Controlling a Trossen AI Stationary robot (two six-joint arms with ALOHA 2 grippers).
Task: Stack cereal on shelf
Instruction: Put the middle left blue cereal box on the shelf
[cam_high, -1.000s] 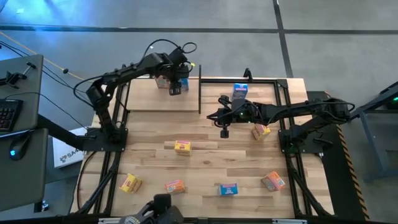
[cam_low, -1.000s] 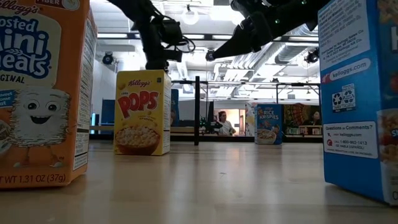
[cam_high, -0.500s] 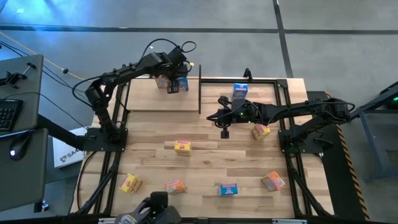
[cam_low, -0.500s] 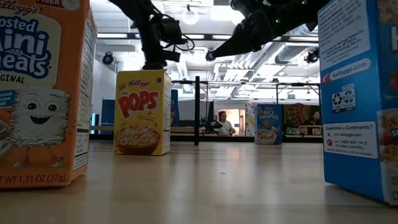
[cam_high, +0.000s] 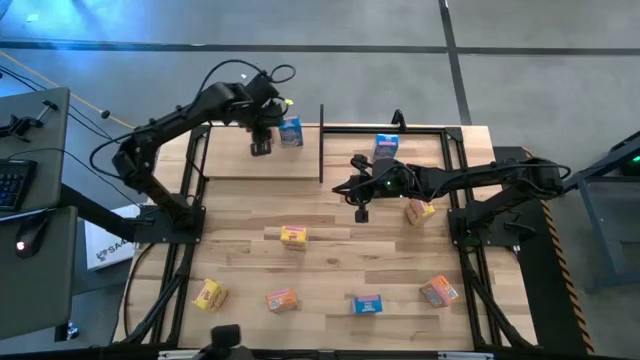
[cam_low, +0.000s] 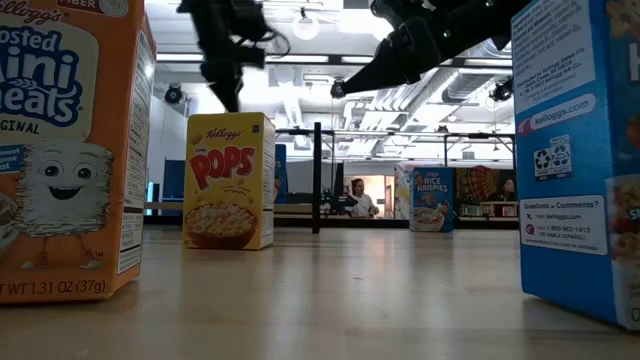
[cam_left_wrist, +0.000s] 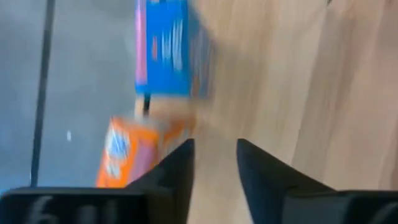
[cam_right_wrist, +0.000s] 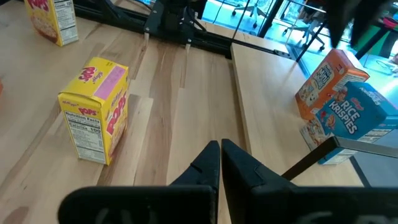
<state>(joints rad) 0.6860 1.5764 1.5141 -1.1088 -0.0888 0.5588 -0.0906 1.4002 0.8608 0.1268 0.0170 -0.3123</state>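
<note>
The left gripper (cam_high: 260, 148), empty with fingers slightly apart, had withdrawn from the small blue cardboard cereal box (cam_high: 291, 131), leaving it placed on the light-wood shelf board (cam_high: 230, 160).

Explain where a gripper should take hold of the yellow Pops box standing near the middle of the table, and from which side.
Probably best from straight above, pinching the upper part of the yellow Pops box across its thin depth, with one finger on each broad face. It stands upright on the table with nothing touching it, so its top is open, and the thin depth looks the easiest span for the fingers.
</note>
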